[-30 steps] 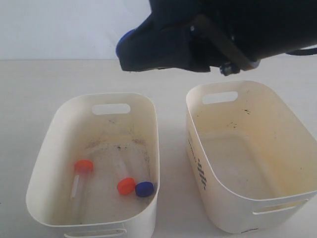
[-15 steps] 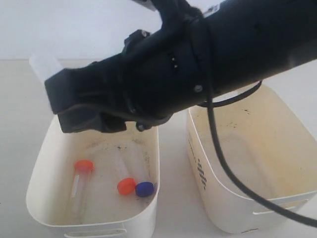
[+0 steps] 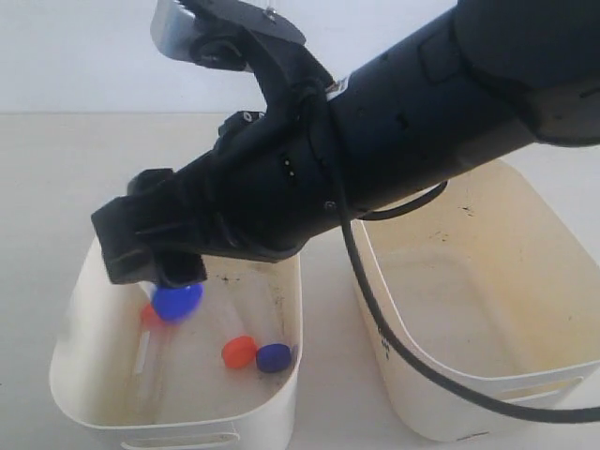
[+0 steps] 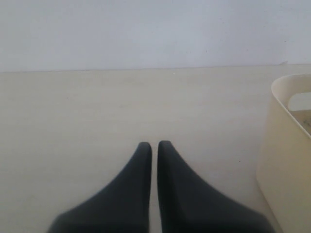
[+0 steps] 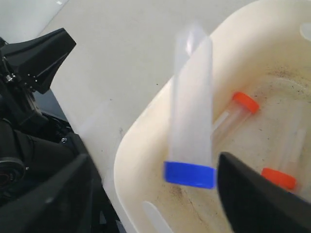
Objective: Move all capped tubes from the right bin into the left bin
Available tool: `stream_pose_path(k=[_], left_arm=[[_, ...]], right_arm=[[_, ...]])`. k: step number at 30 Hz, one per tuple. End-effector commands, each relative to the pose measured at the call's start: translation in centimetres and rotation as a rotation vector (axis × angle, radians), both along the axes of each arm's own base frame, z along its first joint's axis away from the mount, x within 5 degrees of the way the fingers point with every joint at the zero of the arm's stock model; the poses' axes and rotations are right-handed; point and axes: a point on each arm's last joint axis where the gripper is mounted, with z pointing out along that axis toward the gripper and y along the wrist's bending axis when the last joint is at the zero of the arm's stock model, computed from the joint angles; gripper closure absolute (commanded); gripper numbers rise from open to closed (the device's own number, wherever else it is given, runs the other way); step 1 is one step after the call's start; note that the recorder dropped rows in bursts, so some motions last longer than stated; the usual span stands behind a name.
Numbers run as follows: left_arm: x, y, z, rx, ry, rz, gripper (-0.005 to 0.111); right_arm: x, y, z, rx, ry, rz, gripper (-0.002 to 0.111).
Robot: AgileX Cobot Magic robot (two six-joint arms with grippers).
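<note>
Blue caps number two and orange caps two: four capped tubes (image 3: 239, 352) in all. Three lie in the left bin (image 3: 80, 309). One hangs blurred between your right hand's (image 5: 154, 162) wide-apart fingers above it. Your left hand (image 4: 154, 145) is closed, over the tabletop (image 4: 97, 107).

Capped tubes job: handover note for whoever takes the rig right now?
Right gripper: fingers open above the left bin, blue-capped tube loose between them, blurred, apparently dropping in.
Left gripper: shut, empty, over bare table.
On the left bin's floor: two orange-capped tubes, a second blue-capped tube.
Right bin: no tubes where visible; the arm hides part.
Left to do: confirm the drop, check the hidden part.
</note>
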Motion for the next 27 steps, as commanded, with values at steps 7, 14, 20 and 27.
stream_pose_path(k=[7,14,20,27], left_arm=[[0.03,-0.02,0.19,-0.015,-0.01,0.001,0.102],[0.03,-0.02,0.19,-0.015,-0.01,0.001,0.102],[0.02,-0.02,0.17,-0.015,-0.008,0.001,0.102],[0.02,-0.02,0.15,-0.015,-0.006,0.001,0.102]], right_arm=[[-0.08,-0.12,-0.08,-0.046,-0.046,0.049,0.007],[-0.16,-0.12,-0.1,-0.05,-0.048,0.063,0.007],[-0.12,-0.12,-0.08,-0.047,-0.048,0.057,0.007],[-0.08,-0.11,-0.06,-0.043,-0.044,0.047,0.007]])
